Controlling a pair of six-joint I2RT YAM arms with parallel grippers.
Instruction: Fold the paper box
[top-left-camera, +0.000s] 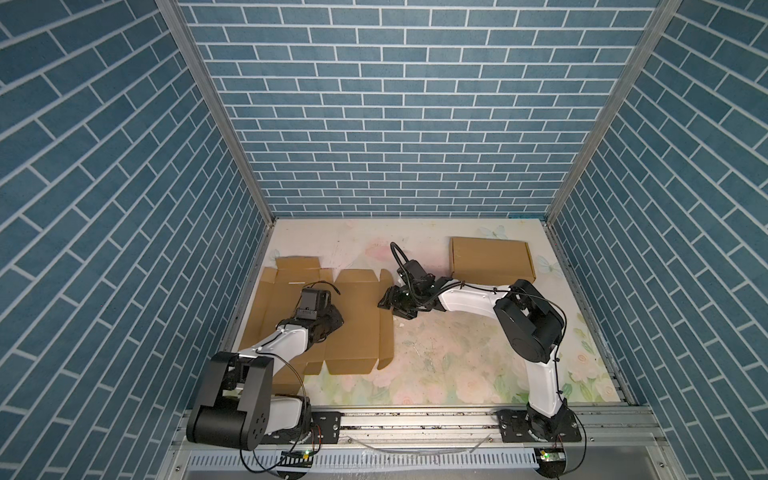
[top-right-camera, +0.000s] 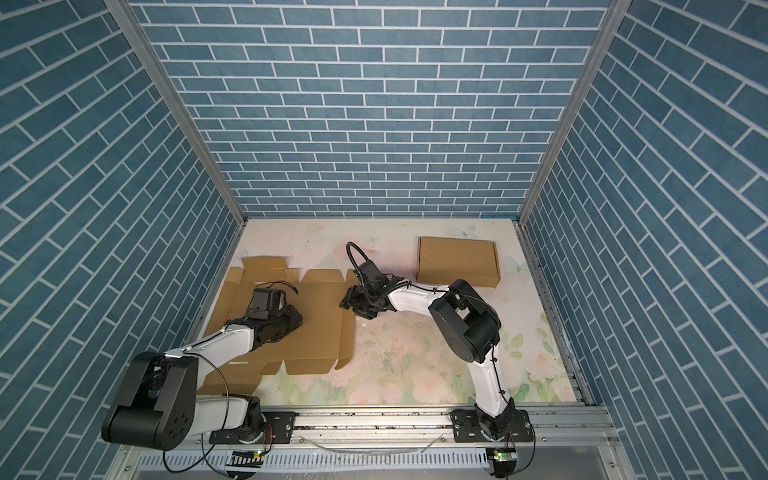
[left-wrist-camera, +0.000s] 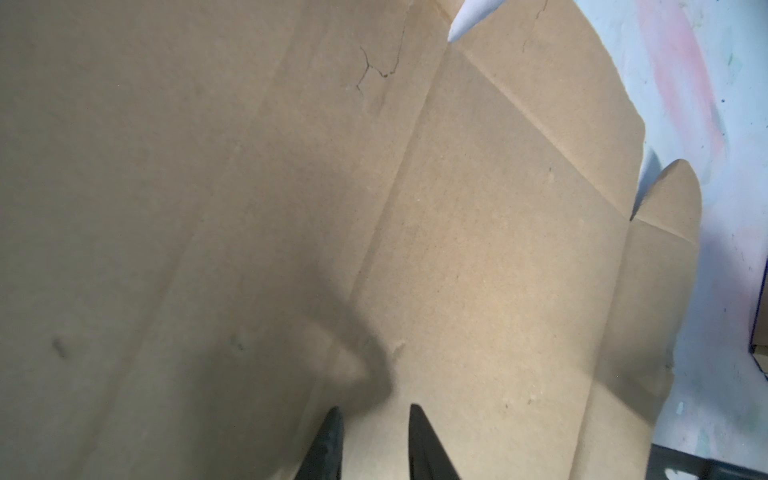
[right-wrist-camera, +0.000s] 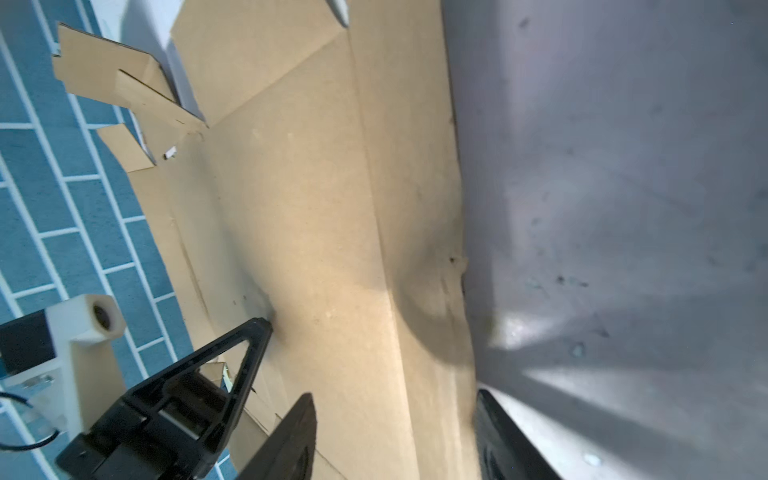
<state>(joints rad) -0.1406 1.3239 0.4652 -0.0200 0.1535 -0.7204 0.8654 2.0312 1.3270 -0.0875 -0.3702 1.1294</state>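
Note:
The paper box (top-left-camera: 357, 328) (top-right-camera: 316, 332) lies unfolded as a flat brown cardboard sheet on the left of the table. My left gripper (top-left-camera: 330, 320) (top-right-camera: 291, 322) is down on the sheet's middle panel. In the left wrist view its tips (left-wrist-camera: 374, 409) stand a little apart with only bare cardboard (left-wrist-camera: 498, 249) between them. My right gripper (top-left-camera: 390, 301) (top-right-camera: 348, 301) is at the sheet's right edge, where the long side flap (top-left-camera: 386, 332) stands tilted up. It is open (right-wrist-camera: 395, 395), one finger over the cardboard (right-wrist-camera: 311, 208) and one on the table side.
A second brown box (top-left-camera: 490, 259) (top-right-camera: 457, 262), folded shut, sits at the back right. The floral table top (top-left-camera: 457, 353) is enclosed by blue brick-patterned walls on three sides. A metal rail (top-left-camera: 415, 419) carrying both arm bases runs along the front.

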